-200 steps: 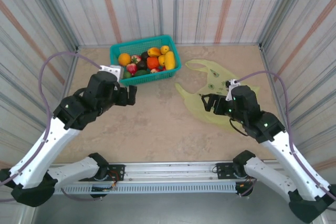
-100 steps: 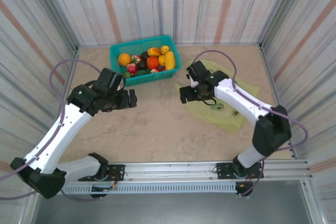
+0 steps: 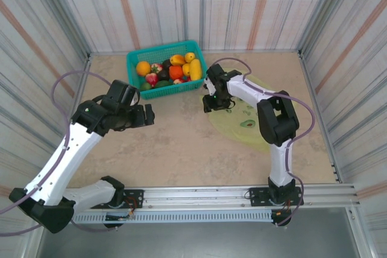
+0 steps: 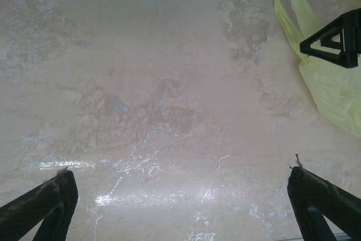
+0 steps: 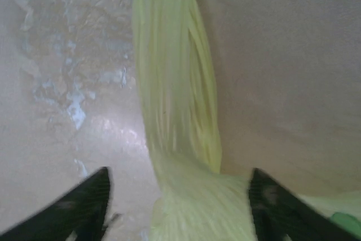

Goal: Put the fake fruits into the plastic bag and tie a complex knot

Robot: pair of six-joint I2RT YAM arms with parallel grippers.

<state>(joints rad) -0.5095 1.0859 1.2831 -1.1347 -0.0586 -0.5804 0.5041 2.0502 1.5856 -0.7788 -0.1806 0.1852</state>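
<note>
Bag (image 5: 175,111) — thin, pleated, translucent yellow-green film.

Fruits (image 3: 176,71): glossy orange, yellow, red, green; piled in basket (image 3: 175,89). Bag (image 3: 251,126): pale yellow-green, flat, right of basket; handle (image 5: 175,83) bunched.

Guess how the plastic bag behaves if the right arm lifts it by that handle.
Probably floppy: the handle strip lies gathered in soft pleats between the right fingers, so it should bunch, not hold shape. Likely very light: the plastic bag lies flat and looks empty. Thin film on the smooth table may slide rather than lift cleanly.
</note>
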